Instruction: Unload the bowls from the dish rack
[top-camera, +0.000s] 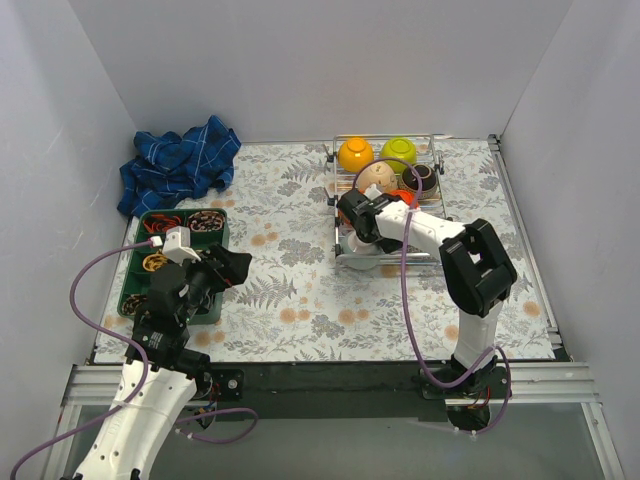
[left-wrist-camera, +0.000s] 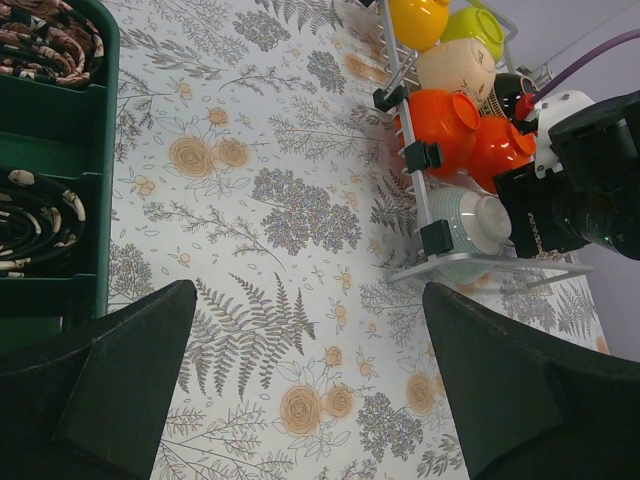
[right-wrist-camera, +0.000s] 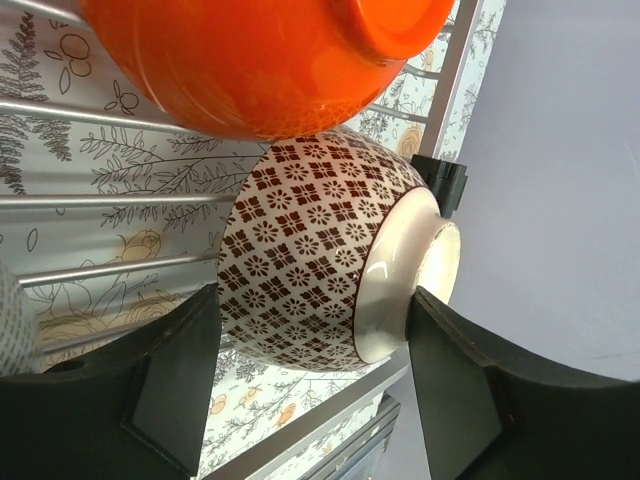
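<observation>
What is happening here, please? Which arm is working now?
The right arm is working. The right gripper reaches into the dish rack, one finger on each side of the white patterned bowl, which lies beside a red-orange bowl. The fingers already press on it. The left gripper hangs open and empty above the table, beside the green tray. No bowl is out of the rack yet.

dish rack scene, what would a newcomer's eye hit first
The chrome dish rack at the table's far right stands out, packed with bright glossy bowls. In the right wrist view, the right end effector brackets a white patterned bowl beside a red-orange bowl. A crumpled blue cloth lies far left.
</observation>
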